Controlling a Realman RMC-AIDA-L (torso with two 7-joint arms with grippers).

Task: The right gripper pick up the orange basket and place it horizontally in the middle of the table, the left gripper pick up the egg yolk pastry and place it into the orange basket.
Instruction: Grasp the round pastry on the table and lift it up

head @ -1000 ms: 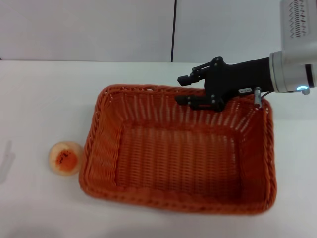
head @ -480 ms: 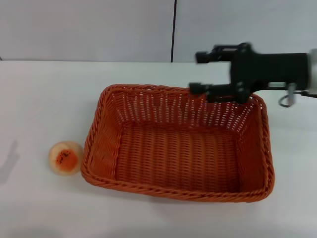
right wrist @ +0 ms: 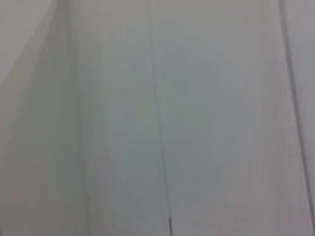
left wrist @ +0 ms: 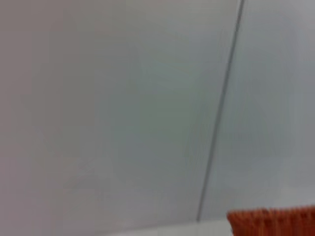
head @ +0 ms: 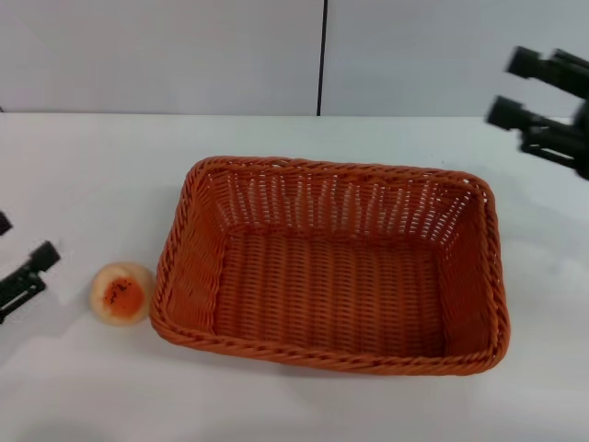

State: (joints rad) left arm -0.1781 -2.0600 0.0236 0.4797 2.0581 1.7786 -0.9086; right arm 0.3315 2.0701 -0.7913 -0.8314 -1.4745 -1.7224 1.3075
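The orange basket point(head: 331, 262) rests flat on the white table point(head: 83, 175), long side across my view, with nothing inside it. A corner of the orange basket point(left wrist: 270, 221) also shows in the left wrist view. Just left of the basket lies the egg yolk pastry point(head: 121, 293), its orange-red speckled face up. My right gripper point(head: 509, 87) is up at the far right edge, open and holding nothing, well clear of the basket. My left gripper point(head: 20, 253) enters at the left edge, open, a short way left of the pastry and not touching it.
A grey wall with a dark vertical seam point(head: 322, 55) stands behind the table. The right wrist view shows only that wall.
The right gripper has let go of the basket's far rim and drawn back up to the right. The basket now lies still. The left gripper has come into view beside the pastry.
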